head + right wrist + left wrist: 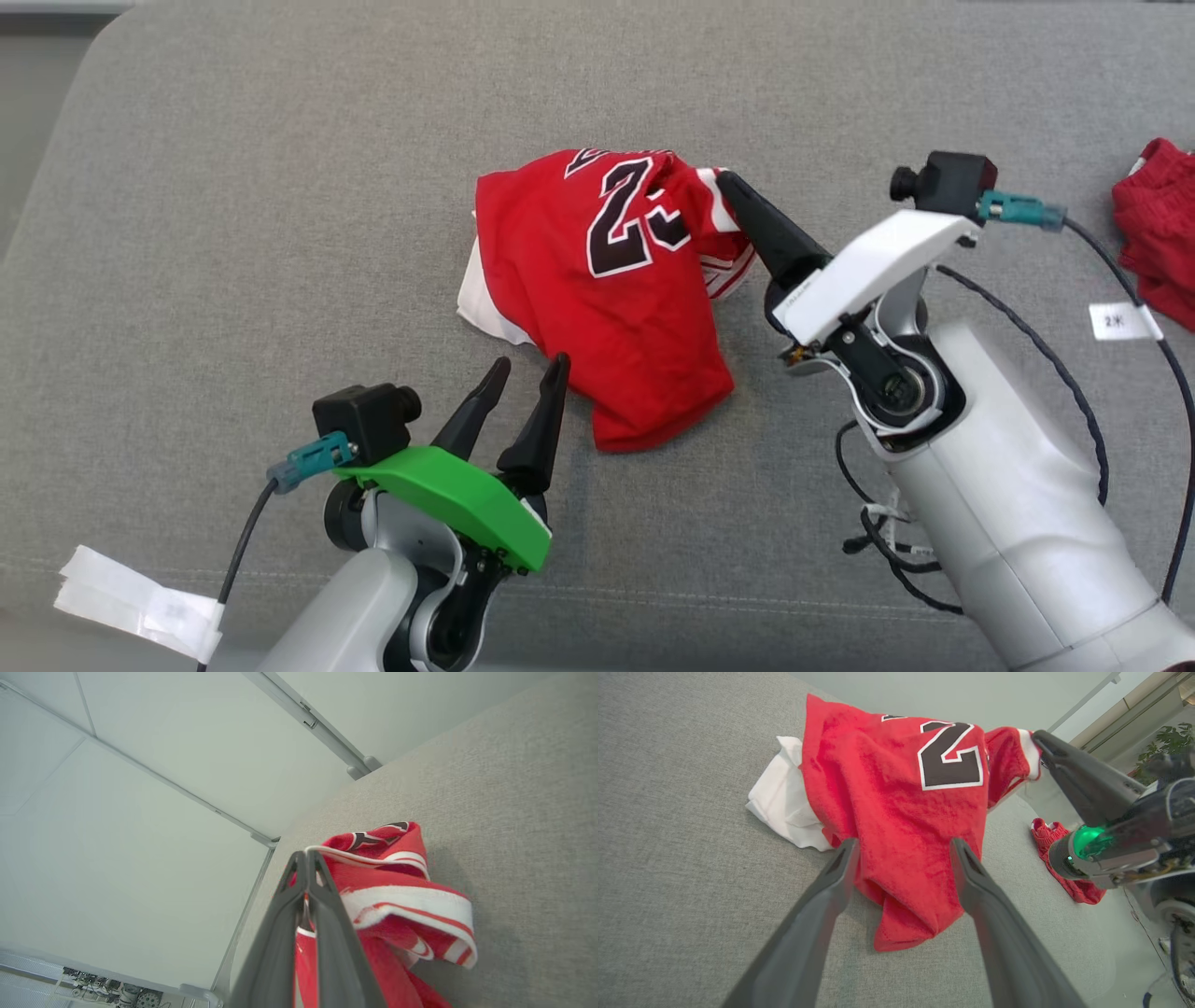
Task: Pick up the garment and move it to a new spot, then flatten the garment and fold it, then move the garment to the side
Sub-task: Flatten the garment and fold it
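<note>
Two hands bracket the red jersey (pixel 607 317), which sits bunched near the middle of the grey fabric-covered worktop (pixel 233 233), with a white layer (pixel 481 299) poking out on the side toward the worktop's left edge.

The right hand (pixel 724 179) is pressed together on the jersey's striped red-and-white trim. Its wrist view shows the two fingers meeting at the tips (pixel 306 854) with a sliver of cloth pinched between them. That pinch is on the part of the garment lying toward the far and right edges, and the cloth there looks tented up a little while the bulk rests on the worktop.

The left hand (pixel 530 362) stands with its fingers apart and holds nothing. It points at the hem end from the near-left side, and one fingertip is just beside the cloth. I cannot tell whether it touches.

From the pinch, the jersey trails toward the near edge, so its long axis runs roughly far-to-near with a slight lean, the number "2" (pixel 950 753) facing up. The right arm already has the upper end, and the left arm is the nearer one to the free lower end. My reading is that the lift has just started. Carried by the one pinch, the cloth would likely hang and drag.

Another red garment (pixel 1158 233) lies at the right edge, well apart.
</note>
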Motion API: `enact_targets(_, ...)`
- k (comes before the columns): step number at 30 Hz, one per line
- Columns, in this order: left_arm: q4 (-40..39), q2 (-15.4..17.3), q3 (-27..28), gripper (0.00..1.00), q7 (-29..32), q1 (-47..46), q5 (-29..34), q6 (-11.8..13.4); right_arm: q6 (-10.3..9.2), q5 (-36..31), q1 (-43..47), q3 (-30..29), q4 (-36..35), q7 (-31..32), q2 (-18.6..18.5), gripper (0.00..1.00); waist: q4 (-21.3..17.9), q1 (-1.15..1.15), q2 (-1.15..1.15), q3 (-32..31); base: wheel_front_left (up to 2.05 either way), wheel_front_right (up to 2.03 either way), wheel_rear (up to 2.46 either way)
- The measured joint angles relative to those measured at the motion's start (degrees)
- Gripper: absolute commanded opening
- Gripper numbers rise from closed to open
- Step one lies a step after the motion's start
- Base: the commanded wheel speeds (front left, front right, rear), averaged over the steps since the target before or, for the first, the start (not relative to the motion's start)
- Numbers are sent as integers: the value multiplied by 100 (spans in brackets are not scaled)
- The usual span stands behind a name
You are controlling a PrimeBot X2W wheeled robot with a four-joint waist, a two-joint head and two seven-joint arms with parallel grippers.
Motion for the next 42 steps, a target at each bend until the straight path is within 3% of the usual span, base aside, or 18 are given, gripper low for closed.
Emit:
enact_targets(5,12,-104,-48,100,-2,44,0,0,-79,119,-489,149,-433,621,2,0,25,0,0,-196,0,0,0)
enact_targets(8,20,-179,-82,100,-10,81,-5,0,-316,137,-849,112,-666,956,0,0,74,0,0,-311,0,0,0)
enact_targets(13,58,-314,-210,100,-34,166,-99,0,-973,512,-1176,74,-821,1543,-12,0,224,0,0,-477,0,0,0)
enact_targets(15,90,-325,-252,100,-35,203,-99,0,-1117,842,-1198,74,-812,1769,-11,0,297,0,0,-539,0,0,0)
enact_targets(19,116,-336,-331,100,-43,219,-109,0,-1115,1040,-1321,-160,-759,1855,7,0,446,0,0,-654,0,0,0)
enact_targets(23,126,-349,-365,100,-88,296,-144,0,-1100,1224,-1651,-859,-606,1642,0,0,566,0,0,-757,0,0,0)
enact_targets(27,126,-347,-290,100,-143,343,-144,0,-1081,848,-1651,-1258,331,1682,-130,0,599,0,0,-849,0,0,0)
enact_targets(33,99,-344,-243,100,-192,428,-141,0,-1081,175,-771,-918,1281,2336,-947,0,474,0,0,-879,0,0,0)
enact_targets(38,56,-316,-241,100,-189,475,-130,0,-1081,46,-361,-870,1429,2611,-1083,0,343,0,0,-853,0,0,0)
enact_targets(42,13,-288,-245,100,-179,520,-94,0,-1081,12,-353,-794,1144,2815,-1055,0,174,0,0,-788,0,0,0)
